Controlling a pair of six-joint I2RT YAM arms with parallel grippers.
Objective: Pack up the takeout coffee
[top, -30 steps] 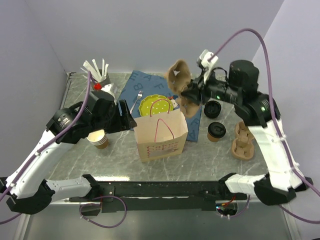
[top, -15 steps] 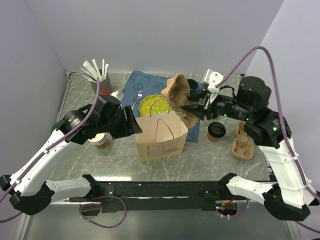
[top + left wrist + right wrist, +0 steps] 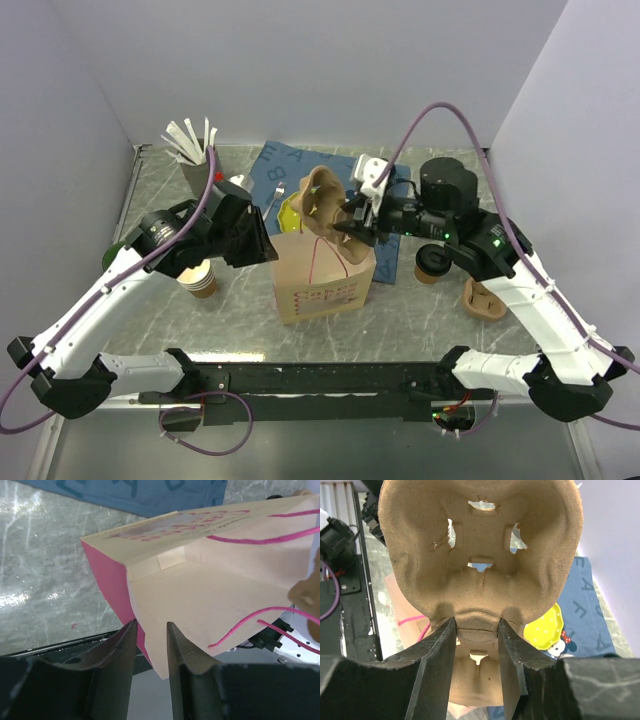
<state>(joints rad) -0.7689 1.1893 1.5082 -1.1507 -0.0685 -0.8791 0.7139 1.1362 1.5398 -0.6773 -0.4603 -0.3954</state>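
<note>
Pulp cup carrier (image 3: 480, 555) above paper bag (image 3: 320, 285), blue mat (image 3: 290, 165), yellow plate (image 3: 545, 630)

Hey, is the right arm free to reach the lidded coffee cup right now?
Probably not: its tool is clamped on the pulp cup carrier above the paper bag, though the coffee cup stands unobstructed nearby.

takeout coffee (image 3: 432, 262) | tan paper cup, black lid on | upright | on table (image 3: 420, 310), right side

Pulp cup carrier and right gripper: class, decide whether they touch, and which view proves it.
Touching. In the right wrist view the right gripper pinches the pulp cup carrier, both jaws pressed against its rim.
</note>
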